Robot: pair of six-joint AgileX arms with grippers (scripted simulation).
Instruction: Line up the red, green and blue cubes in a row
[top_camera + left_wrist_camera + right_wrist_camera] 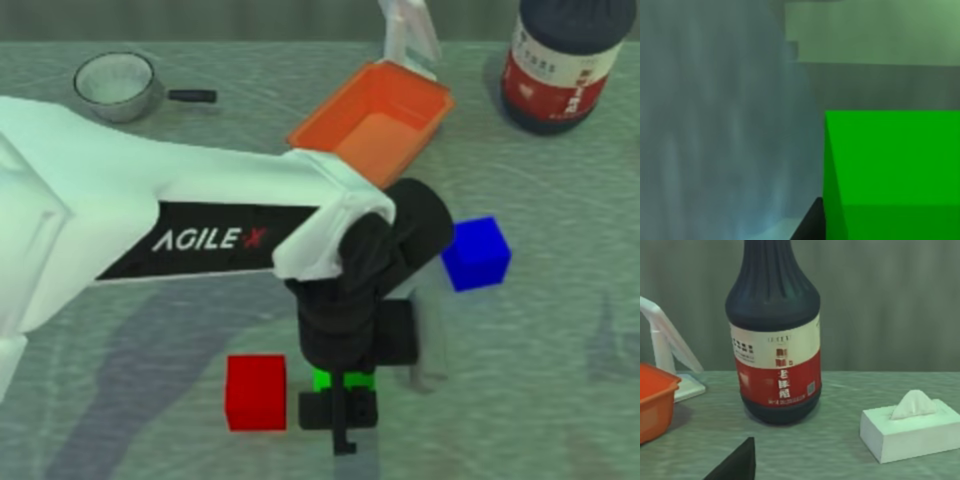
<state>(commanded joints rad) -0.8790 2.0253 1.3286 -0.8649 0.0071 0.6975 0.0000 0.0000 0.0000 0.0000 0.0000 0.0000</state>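
Rendered tabletop with kitchen clutter (555,60)

1. An orange tray (375,120) sits at upper centre of the top view.
2. A dark bottle (562,60) stands upper right.
3. A small strainer (118,85) lies upper left.
4. A tissue box (910,430) rests lower right in the right wrist view.

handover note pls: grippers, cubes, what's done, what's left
Left gripper: low at the front of the table, over the green cube; grip not visible.
Right arm: out of the top view, parked; its wrist camera faces a dark bottle and a tissue box.
Red cube: just left of green, small gap.
Blue cube: further back and to the right, near the orange tray, out of line.
Done: red and green roughly side by side.
Left: bring blue into the row, probably right of green.
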